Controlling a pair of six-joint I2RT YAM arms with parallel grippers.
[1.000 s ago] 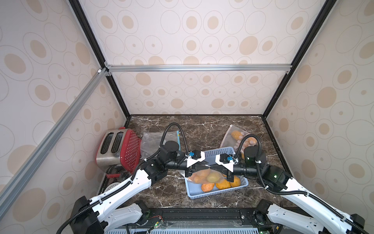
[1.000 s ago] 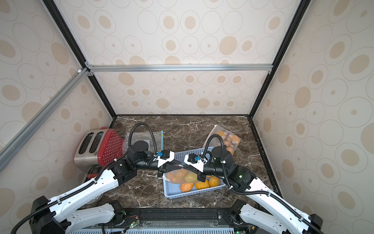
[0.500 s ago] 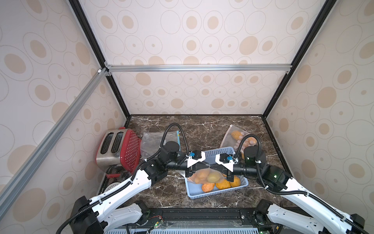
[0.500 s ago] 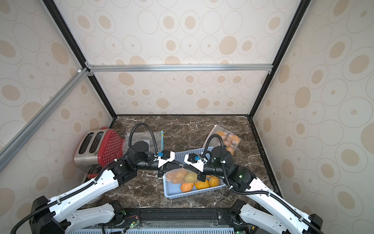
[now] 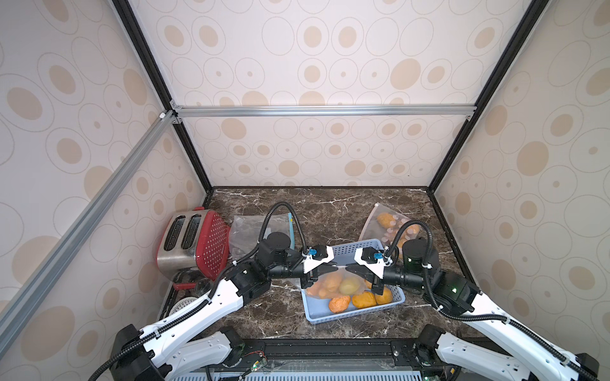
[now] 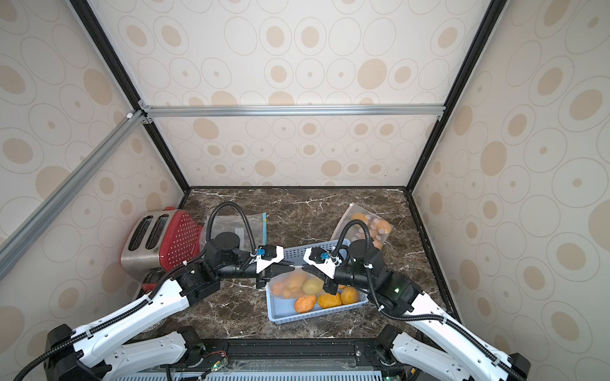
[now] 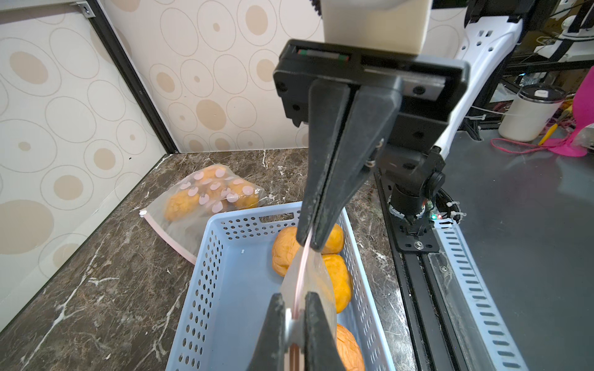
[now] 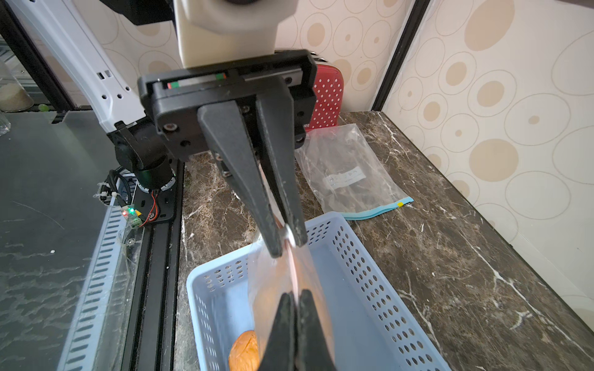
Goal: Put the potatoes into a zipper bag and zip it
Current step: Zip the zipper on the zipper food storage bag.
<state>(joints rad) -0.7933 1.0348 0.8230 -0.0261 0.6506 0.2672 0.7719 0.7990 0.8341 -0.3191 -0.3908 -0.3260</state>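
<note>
A clear zipper bag (image 5: 336, 284) with a pink zip strip (image 7: 302, 273) hangs over the blue basket (image 5: 346, 318). It holds several orange potatoes and a yellowish-green one (image 5: 350, 285). My left gripper (image 7: 295, 316) is shut partway along the zip edge, with a white slider piece between its fingers. My right gripper (image 8: 295, 298) is shut on one end of that edge. In both top views the two grippers (image 5: 333, 265) (image 6: 305, 266) face each other, tips close together. Three loose potatoes (image 5: 340, 304) lie in the basket near its front wall.
A second bag (image 5: 392, 224) filled with potatoes lies at the back right. An empty clear bag with a blue zip (image 5: 251, 231) lies behind the left arm, beside a red and silver toaster (image 5: 194, 240). Enclosure walls stand on three sides.
The left jaws have closed a little tighter on the zip edge. Both arms and the bag stay almost where they were.
</note>
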